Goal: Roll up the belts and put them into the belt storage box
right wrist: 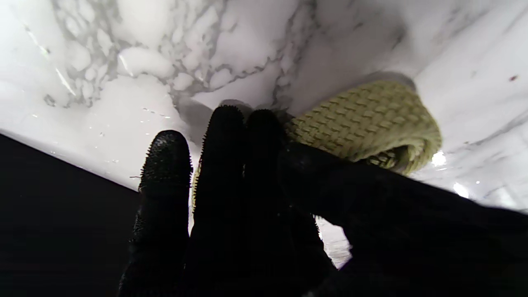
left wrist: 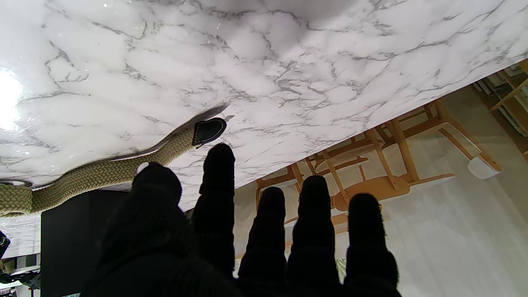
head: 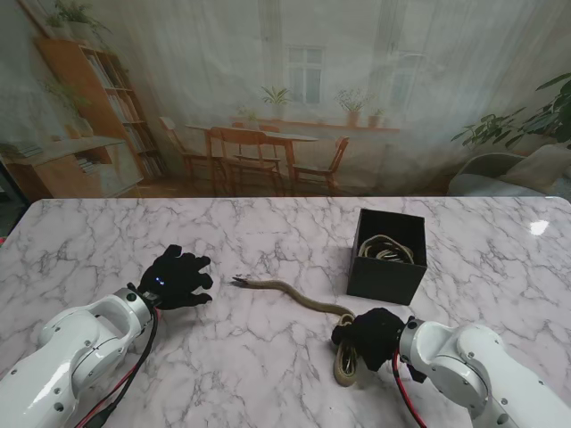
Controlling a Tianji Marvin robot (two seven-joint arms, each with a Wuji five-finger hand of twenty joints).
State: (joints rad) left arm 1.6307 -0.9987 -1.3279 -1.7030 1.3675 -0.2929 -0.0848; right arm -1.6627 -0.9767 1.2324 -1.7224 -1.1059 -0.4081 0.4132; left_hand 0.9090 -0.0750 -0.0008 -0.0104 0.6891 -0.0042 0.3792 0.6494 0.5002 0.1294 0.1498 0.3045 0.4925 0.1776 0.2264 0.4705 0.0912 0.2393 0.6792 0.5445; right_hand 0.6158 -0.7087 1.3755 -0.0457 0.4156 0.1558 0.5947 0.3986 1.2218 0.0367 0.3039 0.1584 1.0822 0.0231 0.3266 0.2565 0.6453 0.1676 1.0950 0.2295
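One belt (head: 294,292) lies on the marble tabletop (head: 268,241), a woven olive strap running from a dark leather tip (head: 239,282) near the middle toward the near right, where its other end is wound into a small coil (head: 346,364). The tip rests flat on the marble with nothing on it. A second belt (head: 386,249) sits already coiled inside the box (head: 385,278), a black open-topped cube standing right of centre, nearer the far edge than the coil and just beside the strap's curve.

The right hand (head: 369,333) is on the coil close to the near edge, its black-gloved fingers (right wrist: 231,136) pressed together over the weave; in the right wrist view the thumb crosses the roll's other side, so the hand is around the coil but not yet clamped on it. The box's dark wall fills one side of that view.

The left hand (head: 177,278) hangs over the left half of the tabletop, fingers (left wrist: 314,198) spread and holding nothing, apart from the belt. In the left wrist view the tip (left wrist: 208,130) lies just beyond the index fingertip, with a gap between them.
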